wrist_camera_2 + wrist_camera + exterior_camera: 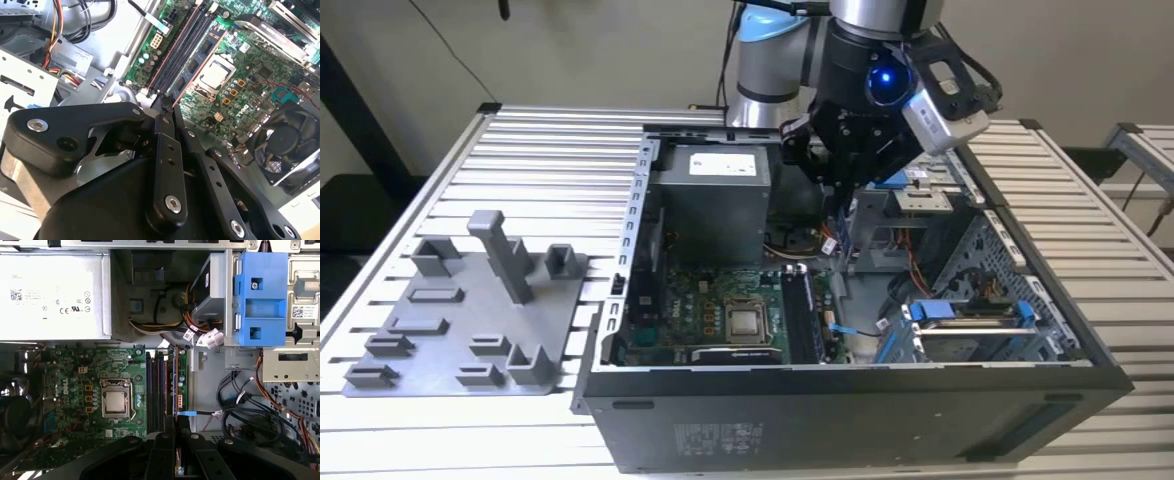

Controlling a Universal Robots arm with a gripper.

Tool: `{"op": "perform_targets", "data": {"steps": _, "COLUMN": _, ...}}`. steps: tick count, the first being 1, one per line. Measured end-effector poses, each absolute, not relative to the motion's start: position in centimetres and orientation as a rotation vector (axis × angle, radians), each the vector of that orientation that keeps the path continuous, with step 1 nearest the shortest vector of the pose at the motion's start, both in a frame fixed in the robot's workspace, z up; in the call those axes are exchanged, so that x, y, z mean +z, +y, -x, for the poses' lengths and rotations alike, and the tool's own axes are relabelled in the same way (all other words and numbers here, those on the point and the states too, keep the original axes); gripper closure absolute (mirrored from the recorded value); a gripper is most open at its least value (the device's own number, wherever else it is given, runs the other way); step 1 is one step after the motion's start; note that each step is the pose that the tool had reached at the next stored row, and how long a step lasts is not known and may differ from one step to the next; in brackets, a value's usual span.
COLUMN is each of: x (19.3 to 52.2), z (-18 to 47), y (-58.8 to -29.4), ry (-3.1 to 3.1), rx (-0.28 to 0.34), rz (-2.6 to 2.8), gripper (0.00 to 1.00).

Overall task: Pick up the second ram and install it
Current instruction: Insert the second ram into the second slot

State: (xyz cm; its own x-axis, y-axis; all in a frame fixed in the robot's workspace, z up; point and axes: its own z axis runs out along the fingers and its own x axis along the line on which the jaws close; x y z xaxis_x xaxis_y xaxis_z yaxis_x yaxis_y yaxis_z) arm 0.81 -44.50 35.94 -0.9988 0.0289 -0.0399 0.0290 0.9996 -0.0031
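The computer case (854,410) is open on top, so the way down to the memory slots (159,390) is free from above. The gripper (854,170), closed on the second ram (163,102), hangs over this opening. On one side of the slots the board is low and flat around the processor socket (116,400). On the other side the room is narrow: the drive cage with its blue bracket (260,295) stands tall, and loose cables (240,400) lie near. The power supply (710,195) stands high beyond the slots' end.
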Motion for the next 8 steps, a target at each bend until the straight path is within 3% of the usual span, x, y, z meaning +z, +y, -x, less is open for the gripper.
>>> {"op": "perform_targets", "data": {"steps": 8, "x": 35.92, "z": -0.81, "y": -44.5, "ry": 3.101, "rx": -0.006, "rz": -0.045, "gripper": 0.86}}
